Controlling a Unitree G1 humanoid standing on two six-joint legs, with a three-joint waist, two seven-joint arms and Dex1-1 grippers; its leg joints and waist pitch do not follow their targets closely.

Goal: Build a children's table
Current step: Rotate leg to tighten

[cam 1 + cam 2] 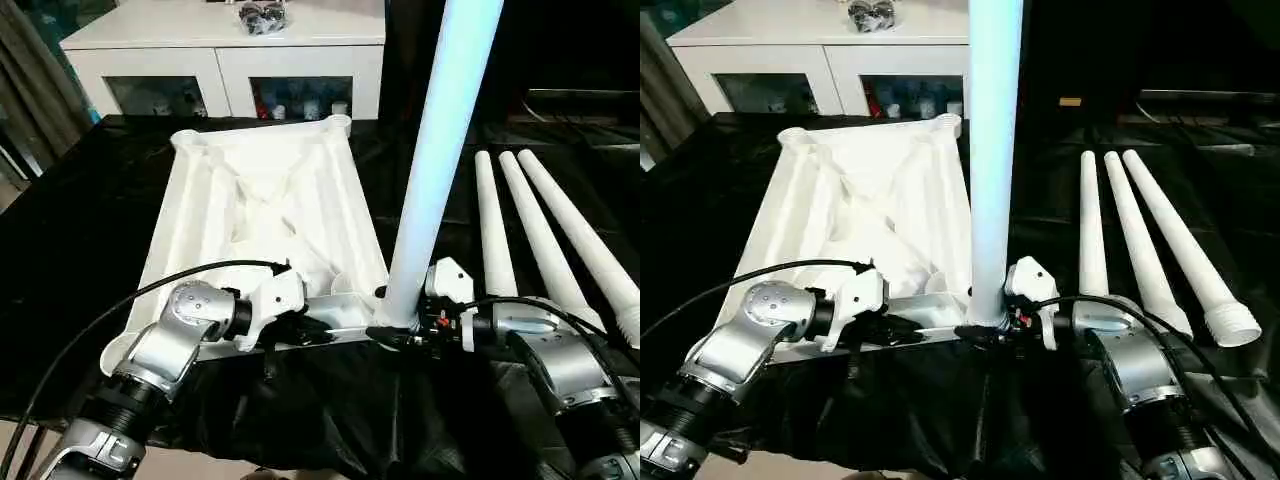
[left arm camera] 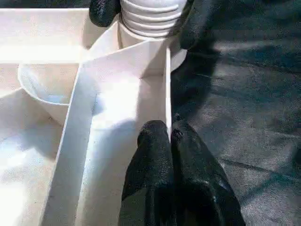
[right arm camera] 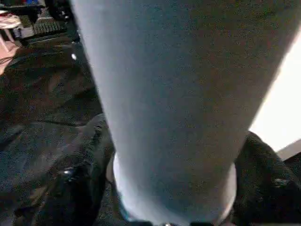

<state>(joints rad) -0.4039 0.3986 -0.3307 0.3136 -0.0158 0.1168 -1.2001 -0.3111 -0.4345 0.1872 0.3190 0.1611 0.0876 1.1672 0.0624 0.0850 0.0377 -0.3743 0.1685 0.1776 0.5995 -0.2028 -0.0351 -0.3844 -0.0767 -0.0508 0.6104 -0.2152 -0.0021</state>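
Note:
The white tabletop (image 1: 260, 200) lies upside down on the black cloth, its ribbed side up. One white leg (image 1: 440, 150) stands upright in the near right corner socket. My right gripper (image 1: 395, 332) is shut on this leg's base, one black finger on each side of it (image 3: 80, 179). My left gripper (image 2: 169, 129) is shut on the tabletop's thin near rim wall, a short way left of that socket. In the left wrist view the leg's ribbed end (image 2: 150, 14) sits in the socket. Three more legs (image 1: 545, 235) lie side by side to the right.
A white cabinet with glass doors (image 1: 220, 60) stands behind the table, with a dark object (image 1: 262, 15) on top. Black cloth (image 1: 70, 230) covers the work surface around the tabletop. Black cables run along both silver forearms.

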